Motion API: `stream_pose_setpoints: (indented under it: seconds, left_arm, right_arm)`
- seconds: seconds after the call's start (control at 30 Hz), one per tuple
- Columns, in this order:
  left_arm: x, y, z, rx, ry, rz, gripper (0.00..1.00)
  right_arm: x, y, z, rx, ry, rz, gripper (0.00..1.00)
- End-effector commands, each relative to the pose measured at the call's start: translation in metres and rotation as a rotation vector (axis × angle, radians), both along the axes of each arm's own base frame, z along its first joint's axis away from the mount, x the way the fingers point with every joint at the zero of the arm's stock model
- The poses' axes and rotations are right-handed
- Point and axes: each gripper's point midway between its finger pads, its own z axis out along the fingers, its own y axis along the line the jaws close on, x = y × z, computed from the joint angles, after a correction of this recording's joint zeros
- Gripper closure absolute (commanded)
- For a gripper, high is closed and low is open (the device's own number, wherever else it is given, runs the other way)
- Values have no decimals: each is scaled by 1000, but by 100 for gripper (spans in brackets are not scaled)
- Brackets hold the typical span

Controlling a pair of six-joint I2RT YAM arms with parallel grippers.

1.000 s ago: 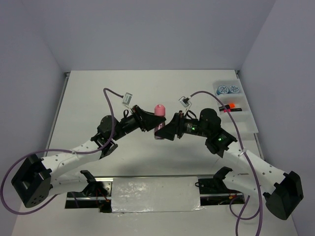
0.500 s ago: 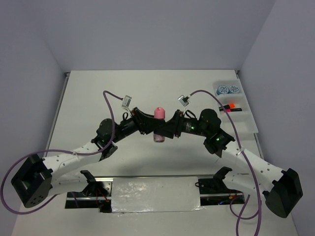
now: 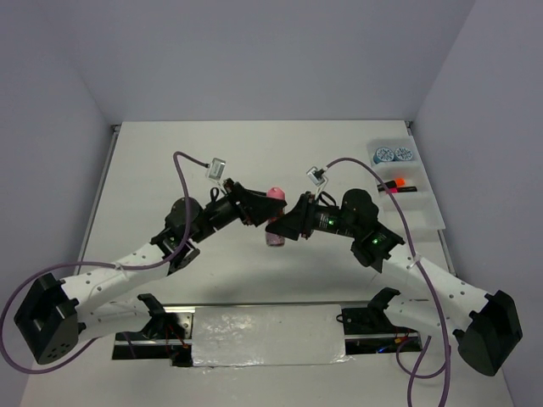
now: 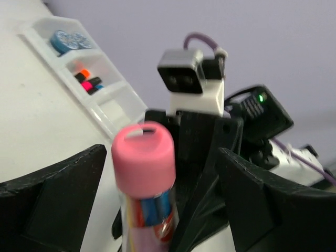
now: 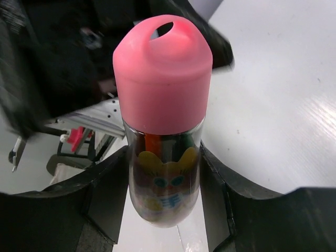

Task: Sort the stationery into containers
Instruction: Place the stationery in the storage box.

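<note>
A small clear packet with a pink cap and coloured bits inside hangs above the table's middle, between my two grippers. My right gripper is shut on its clear body, and in the right wrist view the packet sits squeezed between both fingers of that gripper. My left gripper stands open around the packet, with gaps on both sides. The containers are a clear divided tray at the far right. It holds two blue-and-white round items and pink- and orange-capped highlighters.
The left wrist view shows the tray beyond the packet, with the round items and highlighters in separate compartments. The right arm's camera block is up and to the right of the packet. Purple cables arc over both arms.
The right gripper closed on the packet's body, then the left gripper opened and let go of it. The packet stayed above the table's middle, shifting only slightly.
</note>
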Motion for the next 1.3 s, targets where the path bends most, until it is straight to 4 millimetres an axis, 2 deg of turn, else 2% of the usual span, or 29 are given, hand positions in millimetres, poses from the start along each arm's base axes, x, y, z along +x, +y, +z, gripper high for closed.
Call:
stream_pose_setpoints:
  seconds: [0.0, 0.03, 0.07, 0.13, 0.2, 0.27, 0.3, 0.33, 0.37, 0.43, 0.47, 0.5, 0.53, 0.57, 0.6, 0.63, 0.67, 0.7, 0.77, 0.8, 0.83, 0.9, 0.93, 0.97, 1.0, 1.07, 1.1, 1.27]
  left_arm:
    - [22, 12, 13, 92, 10, 143, 1]
    - [27, 16, 26, 100, 11, 181, 1]
    - [38, 23, 25, 133, 26, 251, 1]
    - [48, 33, 22, 211, 68, 322, 1]
    - [66, 52, 12, 282, 136, 463, 1]
    - [73, 74, -12, 414, 241, 556, 1]
    - [77, 85, -11, 441, 260, 600, 0]
    - [76, 101, -28, 516, 314, 627, 1]
    - [74, 108, -31, 542, 327, 633, 1]
    - [64, 125, -38, 615, 348, 636, 1]
    - [56, 135, -31, 642, 315, 637, 1]
    - [47, 147, -34, 708, 309, 643, 1]
    - [37, 159, -25, 716, 290, 657, 0]
    - [31, 169, -23, 743, 285, 669, 1]
    - [25, 181, -16, 759, 277, 701, 1]
    - [11, 197, -19, 813, 278, 709, 1]
    - [5, 206, -16, 828, 269, 720, 1]
    - [1, 212, -19, 848, 262, 725, 1]
    - [-9, 225, -17, 863, 212, 735, 1]
    - [-11, 228, -31, 895, 208, 729, 1]
    - [-15, 234, -30, 883, 190, 747, 1]
    - [-15, 239, -53, 900, 205, 772, 1]
    - [-17, 243, -55, 877, 201, 789, 1]
    - [-17, 243, -68, 887, 212, 785, 1]
    - [-18, 241, -65, 870, 205, 779, 1]
    - [-21, 240, -60, 859, 182, 761, 1]
    - [-20, 241, -56, 842, 167, 771, 1]
    - [-22, 237, -58, 842, 162, 745, 1]
  right_arm:
    - [3, -3, -3, -22, -34, -26, 100]
    - [4, -2, -8, -35, -24, -29, 100]
    - [6, -3, -12, -46, -21, -37, 100]
    - [11, -6, -22, -80, 6, -72, 100]
    - [23, -15, -36, -134, 46, -157, 100]
    - [37, -31, -39, -156, 77, -252, 100]
    - [46, -44, -51, -197, 117, -325, 100]
    - [51, -56, -51, -207, 127, -378, 100]
    - [64, -81, -64, -251, 182, -484, 100]
    - [83, -121, -73, -290, 209, -662, 100]
    - [101, -161, -79, -308, 238, -804, 100]
    - [103, -188, -92, -368, 272, -891, 100]
    - [109, -212, -96, -395, 292, -972, 100]
    - [110, -249, -107, -439, 357, -1099, 100]
    - [112, -273, -114, -473, 392, -1181, 100]
    - [113, -297, -116, -513, 406, -1272, 100]
    - [108, -322, -121, -526, 462, -1359, 100]
    - [108, -333, -125, -531, 487, -1389, 100]
    - [112, -350, -121, -496, 487, -1457, 100]
    - [113, -365, -122, -487, 505, -1506, 100]
    - [116, -374, -113, -464, 502, -1546, 100]
    - [116, -394, -118, -494, 566, -1619, 100]
    - [121, -402, -107, -485, 563, -1648, 100]
    - [122, -408, -113, -507, 603, -1656, 100]
    - [126, -416, -105, -498, 600, -1680, 100]
    - [127, -427, -106, -512, 622, -1714, 100]
    - [129, -435, -100, -498, 620, -1734, 99]
    - [136, -444, -107, -499, 663, -1722, 93]
